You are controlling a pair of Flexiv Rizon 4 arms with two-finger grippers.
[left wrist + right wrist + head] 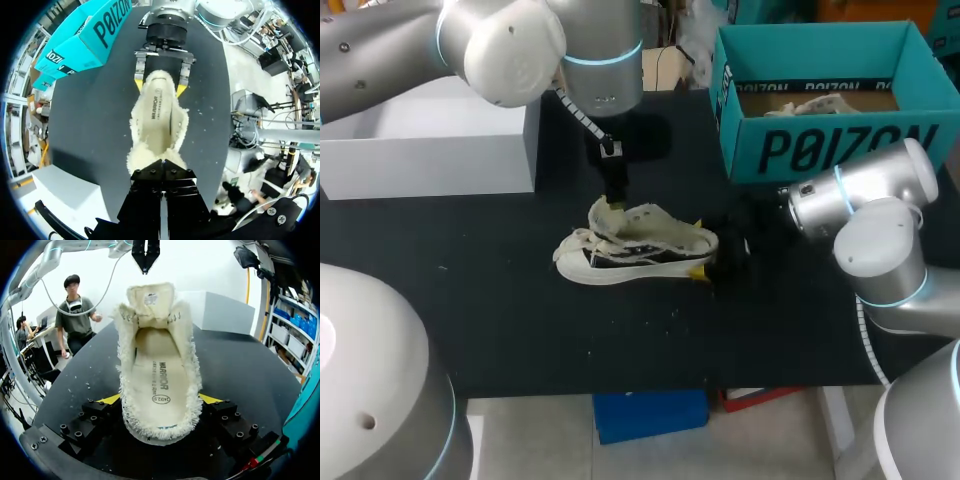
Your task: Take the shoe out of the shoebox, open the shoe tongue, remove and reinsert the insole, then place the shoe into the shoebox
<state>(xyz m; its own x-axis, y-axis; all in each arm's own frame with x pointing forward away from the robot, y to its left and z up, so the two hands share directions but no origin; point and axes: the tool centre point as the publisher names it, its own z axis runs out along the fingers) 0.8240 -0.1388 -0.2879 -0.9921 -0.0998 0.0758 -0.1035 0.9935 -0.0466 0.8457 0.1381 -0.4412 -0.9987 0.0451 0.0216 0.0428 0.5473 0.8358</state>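
a: starting at the left, the white box [430, 150] sits at the back of the counter [500, 300], and i can't see into it from here.

b: next over, the left fingers [139, 251] are pinched together with nothing between them, poised just above the tongue [150, 297].

a: and the shoe [635, 245] stands sole-down in the middle of the counter, well apart from its box. it looks light to me, with a soft upper and a fluffy lining [192, 365] that should give under a squeeze.

b: agreed. the tongue looks floppy, so its top edge is the place to take it. the insole [160, 375] lies flat inside, thin and bendy i'd guess, and its heel end is probably the easiest spot to pinch.

a: the heel is likely the stiffest part, and that's where the right fingers [111, 399] are clamped, one yellow tip on each side.

b: a good anchor, though that fleece could slip a little.

a: far right, the teal shoebox [820, 150] stands open, with the other shoe [810, 103] in it.
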